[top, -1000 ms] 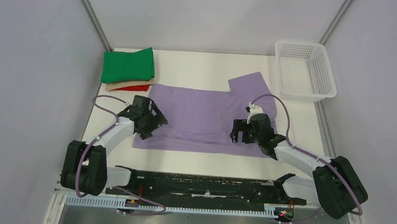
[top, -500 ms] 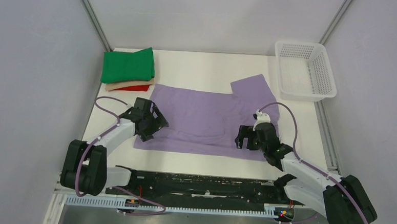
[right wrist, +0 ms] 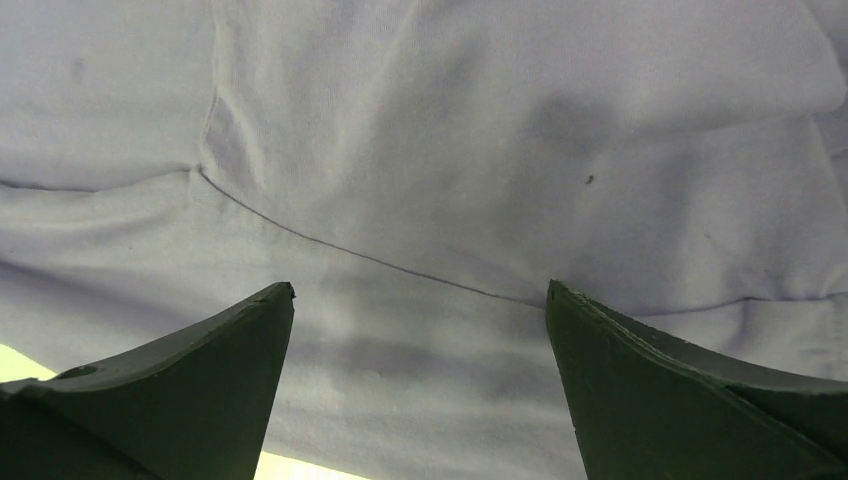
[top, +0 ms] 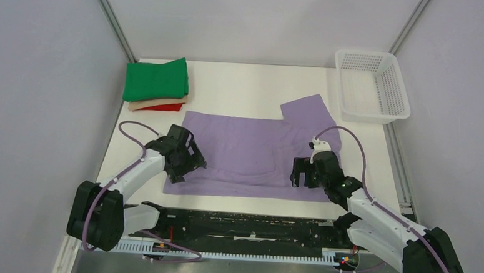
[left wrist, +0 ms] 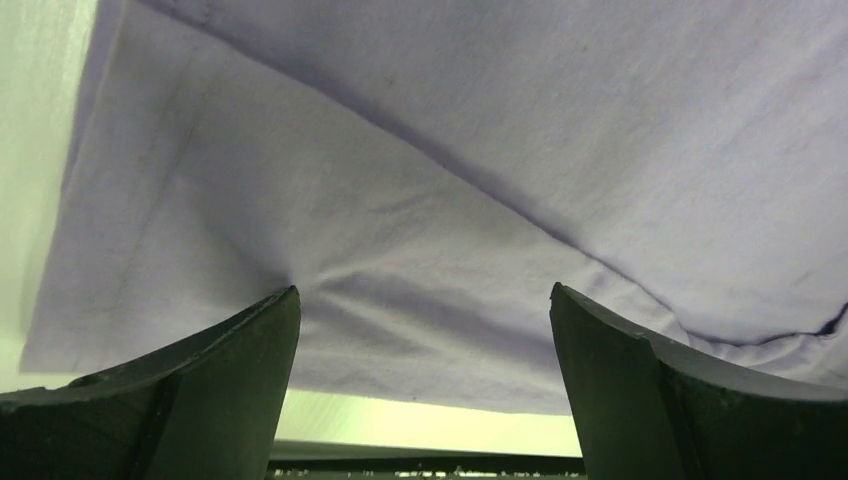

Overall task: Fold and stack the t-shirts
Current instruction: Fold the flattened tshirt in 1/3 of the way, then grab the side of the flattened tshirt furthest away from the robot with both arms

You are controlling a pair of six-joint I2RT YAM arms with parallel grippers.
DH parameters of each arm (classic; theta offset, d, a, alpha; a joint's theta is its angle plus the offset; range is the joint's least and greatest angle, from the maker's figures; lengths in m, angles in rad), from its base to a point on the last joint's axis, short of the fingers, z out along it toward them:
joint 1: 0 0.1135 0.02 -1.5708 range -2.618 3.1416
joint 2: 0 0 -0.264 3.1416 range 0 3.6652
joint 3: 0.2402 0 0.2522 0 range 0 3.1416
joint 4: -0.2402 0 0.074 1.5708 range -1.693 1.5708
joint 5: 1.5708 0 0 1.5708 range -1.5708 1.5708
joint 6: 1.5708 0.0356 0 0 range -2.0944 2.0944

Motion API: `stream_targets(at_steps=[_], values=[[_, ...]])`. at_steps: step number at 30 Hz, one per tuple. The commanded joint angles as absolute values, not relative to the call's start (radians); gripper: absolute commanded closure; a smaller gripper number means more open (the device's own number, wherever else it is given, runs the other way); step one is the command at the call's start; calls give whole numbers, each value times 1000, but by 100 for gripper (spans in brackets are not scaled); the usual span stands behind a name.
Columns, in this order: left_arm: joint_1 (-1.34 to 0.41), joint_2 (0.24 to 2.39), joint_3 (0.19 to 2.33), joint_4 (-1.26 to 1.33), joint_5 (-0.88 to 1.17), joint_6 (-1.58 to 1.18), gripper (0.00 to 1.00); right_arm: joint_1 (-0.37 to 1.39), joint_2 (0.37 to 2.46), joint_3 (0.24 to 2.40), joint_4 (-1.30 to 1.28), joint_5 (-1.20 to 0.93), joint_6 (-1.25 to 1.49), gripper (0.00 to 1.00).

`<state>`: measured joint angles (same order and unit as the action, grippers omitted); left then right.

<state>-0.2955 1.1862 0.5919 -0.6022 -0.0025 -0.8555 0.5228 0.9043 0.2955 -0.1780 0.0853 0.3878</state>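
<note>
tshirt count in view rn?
4. Lavender shirt spread flat in the middle; green shirt, beige shirt and red shirt folded in one stack at the far-left corner, green on top. More could be hidden inside that stack.

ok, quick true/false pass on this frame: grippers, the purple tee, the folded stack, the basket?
1. The left gripper and right gripper are both open over the purple shirt. True.
2. The green shirt is at the bottom of the folded stack. False: it lies on top, and the beige shirt and red shirt peek out beneath it.
3. The purple shirt lies in the basket. False: it is spread on the table, and the basket stands apart at the far right corner.
4. The folded stack sits at the far left of the table. True.
</note>
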Motion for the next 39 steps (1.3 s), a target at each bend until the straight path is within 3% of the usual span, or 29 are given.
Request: stream_targets(at_steps=[1, 9, 16, 23, 26, 39], values=[[-313, 1164, 731, -723, -52, -839, 0, 526, 907, 448, -273, 116, 313, 1], [-256, 1378, 1027, -657, -279, -762, 0, 525, 926, 460, 28, 110, 332, 1], [-162, 1755, 1329, -566, -351, -688, 0, 525, 994, 514, 25, 145, 268, 1], [-156, 2009, 1522, -508, -408, -637, 18, 523, 1006, 503, 25, 196, 258, 1], [-156, 2049, 1522, -472, -424, -642, 22, 524, 1010, 504, 27, 209, 252, 1], [-156, 2122, 1540, -434, -436, -638, 25, 522, 1019, 483, 41, 188, 233, 1]])
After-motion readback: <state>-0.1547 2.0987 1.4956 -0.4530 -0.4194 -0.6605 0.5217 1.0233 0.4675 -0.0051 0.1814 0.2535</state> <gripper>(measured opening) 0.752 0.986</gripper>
